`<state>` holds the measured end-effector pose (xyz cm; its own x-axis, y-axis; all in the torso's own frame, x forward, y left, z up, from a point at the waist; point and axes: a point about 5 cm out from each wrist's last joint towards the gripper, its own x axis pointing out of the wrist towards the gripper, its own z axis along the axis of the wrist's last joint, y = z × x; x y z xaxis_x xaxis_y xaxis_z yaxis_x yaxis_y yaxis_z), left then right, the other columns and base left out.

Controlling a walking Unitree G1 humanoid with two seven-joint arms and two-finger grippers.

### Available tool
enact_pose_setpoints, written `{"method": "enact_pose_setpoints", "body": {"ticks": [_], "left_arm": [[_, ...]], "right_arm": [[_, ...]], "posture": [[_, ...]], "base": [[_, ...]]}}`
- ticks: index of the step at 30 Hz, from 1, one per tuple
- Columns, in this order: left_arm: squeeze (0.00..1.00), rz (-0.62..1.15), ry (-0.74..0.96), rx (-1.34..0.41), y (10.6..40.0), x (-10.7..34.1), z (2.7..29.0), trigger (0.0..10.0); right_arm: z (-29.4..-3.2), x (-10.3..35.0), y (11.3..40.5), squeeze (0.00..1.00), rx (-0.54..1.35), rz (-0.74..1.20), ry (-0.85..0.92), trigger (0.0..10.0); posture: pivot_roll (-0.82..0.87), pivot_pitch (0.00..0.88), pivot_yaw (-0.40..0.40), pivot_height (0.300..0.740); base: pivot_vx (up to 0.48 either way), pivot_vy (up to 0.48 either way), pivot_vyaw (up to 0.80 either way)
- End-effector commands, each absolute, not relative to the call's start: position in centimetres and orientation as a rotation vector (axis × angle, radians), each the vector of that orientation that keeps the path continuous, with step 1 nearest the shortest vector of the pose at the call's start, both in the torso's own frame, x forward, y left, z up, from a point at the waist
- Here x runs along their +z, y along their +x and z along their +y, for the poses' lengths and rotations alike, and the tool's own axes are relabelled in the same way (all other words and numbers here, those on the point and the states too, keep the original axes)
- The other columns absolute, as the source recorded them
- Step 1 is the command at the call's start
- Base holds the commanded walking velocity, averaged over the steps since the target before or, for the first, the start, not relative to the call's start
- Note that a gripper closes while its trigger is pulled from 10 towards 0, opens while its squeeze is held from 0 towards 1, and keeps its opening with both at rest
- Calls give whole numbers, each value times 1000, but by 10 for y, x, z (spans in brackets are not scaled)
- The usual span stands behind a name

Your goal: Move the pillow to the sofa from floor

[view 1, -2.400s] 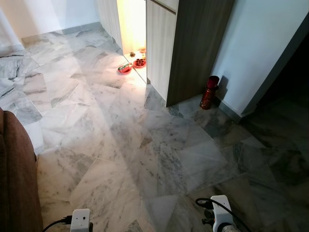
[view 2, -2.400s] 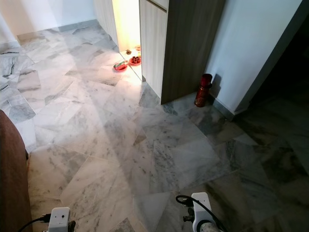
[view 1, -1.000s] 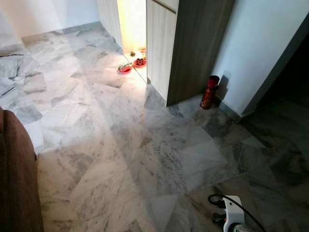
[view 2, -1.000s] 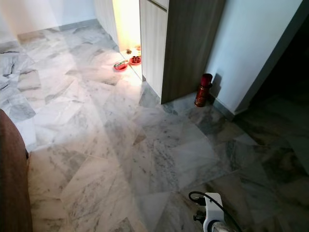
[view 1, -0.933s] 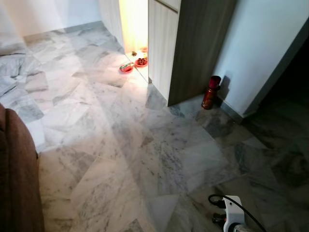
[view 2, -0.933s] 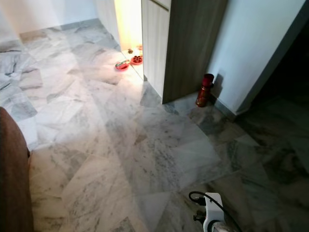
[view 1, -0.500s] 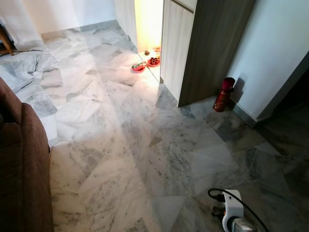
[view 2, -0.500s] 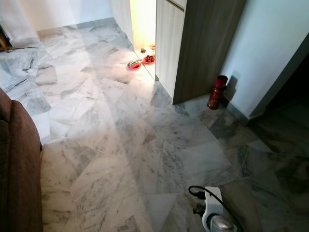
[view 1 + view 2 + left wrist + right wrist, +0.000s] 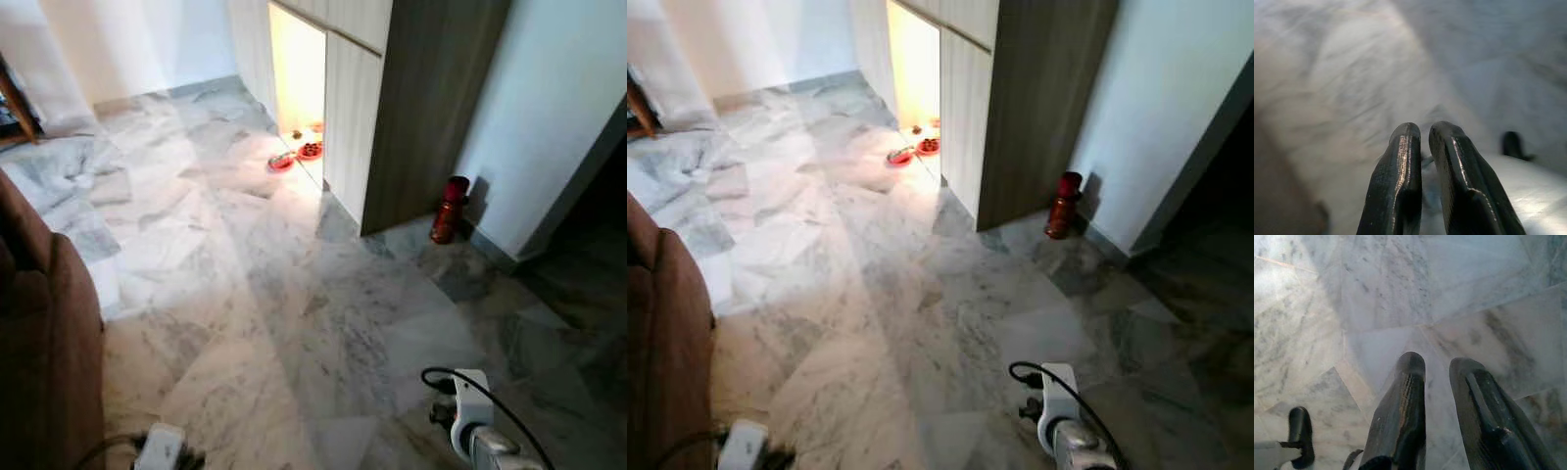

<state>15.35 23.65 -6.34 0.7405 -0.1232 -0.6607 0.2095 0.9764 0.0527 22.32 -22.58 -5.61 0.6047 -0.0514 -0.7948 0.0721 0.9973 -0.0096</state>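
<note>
Your left gripper (image 9: 1420, 142) nearly closed over marble floor (image 9: 245, 294), right gripper (image 9: 1440, 372) slightly apart — both empty, brown sofa (image 9: 39, 333) at the floor's left edge.

Right gripper (image 9: 1436, 364) over grey-veined marble floor (image 9: 1376, 293), fingers (image 9: 1403, 401) slightly parted, nothing between. Small black part (image 9: 1300, 433) near frame corner, identity unclear.

Both arms hanging low, grippers holding nothing.
The left arm (image 9: 162, 448) is showing at the lower left and the right arm (image 9: 472, 423) at the lower right, each trailing a black cable. The left gripper (image 9: 1422, 134) is nearly closed; the right gripper (image 9: 1436, 366) is keeping a narrow gap.
</note>
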Motion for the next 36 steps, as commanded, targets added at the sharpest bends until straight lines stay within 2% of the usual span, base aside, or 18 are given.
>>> {"method": "enact_pose_setpoints", "body": {"ticks": [1, 3, 9, 12, 14, 18, 22, 27, 36], "left_arm": [[0, 652, 130, -50, 185, -53, 240, 10000], [0, 657, 155, 1, 203, -52, 226, 10000], [0, 646, 117, 80, 219, -52, 203, 10000], [0, 662, 65, 140, 217, -56, 195, 10000], [0, 710, 13, 155, 205, -66, 179, 10000], [0, 743, 1, 149, 192, -74, 168, 10000], [0, 749, -8, 169, 180, -79, 168, 10000], [0, 702, 5, 183, 192, -72, 178, 10000], [0, 703, -9, 209, 200, -68, 186, 10000]], "right_arm": [[-221, -55, 226, 0, -62, 915, 30, 10000], [-220, -55, 227, 0, -51, 907, 29, 10000], [-223, -55, 226, 0, -47, 893, 35, 10000], [-228, -55, 224, 0, -38, 898, 17, 10000], [-238, -56, 217, 0, -39, 919, -17, 10000], [-248, -57, 210, 0, -41, 939, -47, 10000], [-257, -60, 200, 0, -70, 952, -37, 10000], [-255, -59, 201, 0, -20, 950, -54, 10000], [-237, -66, 198, 0, -30, 940, 16, 10000]], "posture": [[34, 0, 0, 740], [15, 0, -3, 740], [2, 0, -48, 740], [2, 0, -68, 740], [17, 5, -118, 740], [17, 0, -124, 740], [41, 0, -120, 740], [68, 18, -154, 740], [19, 7, -89, 740]], "base": [[0, 0, 0], [0, 0, 0], [0, 0, 0], [0, 0, 0], [0, 0, 0], [0, 0, 0], [0, 0, 0], [0, 0, 0], [0, 0, 0]]}}
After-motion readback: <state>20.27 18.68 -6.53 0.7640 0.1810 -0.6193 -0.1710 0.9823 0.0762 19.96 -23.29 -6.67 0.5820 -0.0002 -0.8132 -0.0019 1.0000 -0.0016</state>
